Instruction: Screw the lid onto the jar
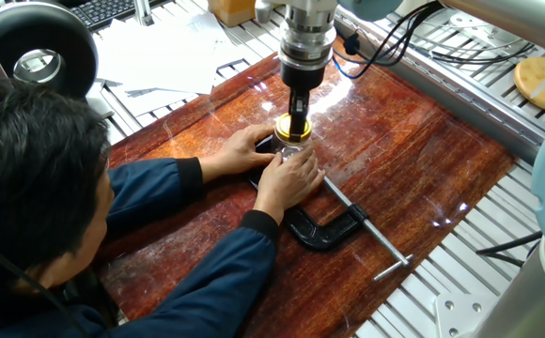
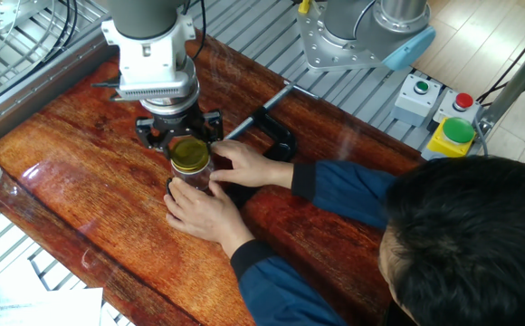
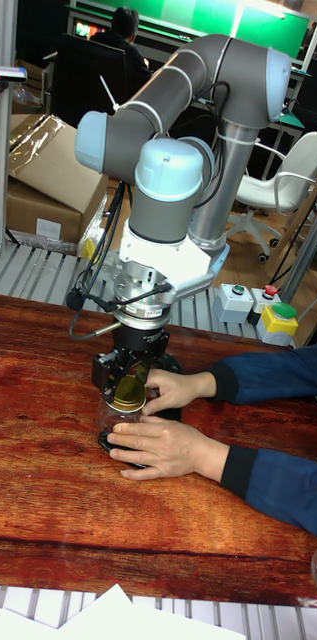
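The clear glass jar [image 1: 291,148] [image 2: 190,178] stands upright on the red-brown wooden tabletop [image 1: 413,160]. A person's two hands [image 1: 287,174] [image 2: 210,204] wrap around its body, so most of the glass is hidden. The shiny yellow lid [image 1: 292,129] [image 2: 189,154] [image 3: 128,399] sits level on the jar's mouth. My gripper [image 1: 297,120] [image 2: 184,138] [image 3: 130,386] comes straight down from above, its dark fingers standing on either side of the lid and shut on it.
A black C-clamp [image 1: 324,225] [image 2: 276,136] lies on the wood just beside the hands. A tan wooden disc [image 1: 543,83] rests on the metal frame at the far right. Button boxes [image 2: 439,113] stand behind the table, and the person's head and arms fill the near side.
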`<action>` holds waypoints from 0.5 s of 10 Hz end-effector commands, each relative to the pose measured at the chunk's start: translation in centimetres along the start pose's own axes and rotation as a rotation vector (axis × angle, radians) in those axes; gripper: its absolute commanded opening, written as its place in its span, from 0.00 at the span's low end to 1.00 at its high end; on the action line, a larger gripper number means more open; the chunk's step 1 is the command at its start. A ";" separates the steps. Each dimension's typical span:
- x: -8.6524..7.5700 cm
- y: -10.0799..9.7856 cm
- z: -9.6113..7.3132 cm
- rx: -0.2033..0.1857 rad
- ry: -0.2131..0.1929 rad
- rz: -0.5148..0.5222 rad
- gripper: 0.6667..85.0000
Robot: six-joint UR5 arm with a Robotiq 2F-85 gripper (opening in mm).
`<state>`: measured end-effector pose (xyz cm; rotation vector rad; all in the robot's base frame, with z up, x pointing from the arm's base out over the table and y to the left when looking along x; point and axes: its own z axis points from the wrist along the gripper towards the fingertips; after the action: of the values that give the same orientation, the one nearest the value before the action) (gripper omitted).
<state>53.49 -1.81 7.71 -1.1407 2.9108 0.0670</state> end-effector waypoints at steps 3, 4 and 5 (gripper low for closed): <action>0.2 -1.7 -1.4 0.049 0.011 0.098 0.47; 0.1 -1.7 -2.0 0.044 0.009 0.152 0.47; -0.2 -1.2 -1.5 0.040 0.000 0.218 0.46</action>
<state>54.09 -2.70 8.52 -0.9756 2.9696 0.0074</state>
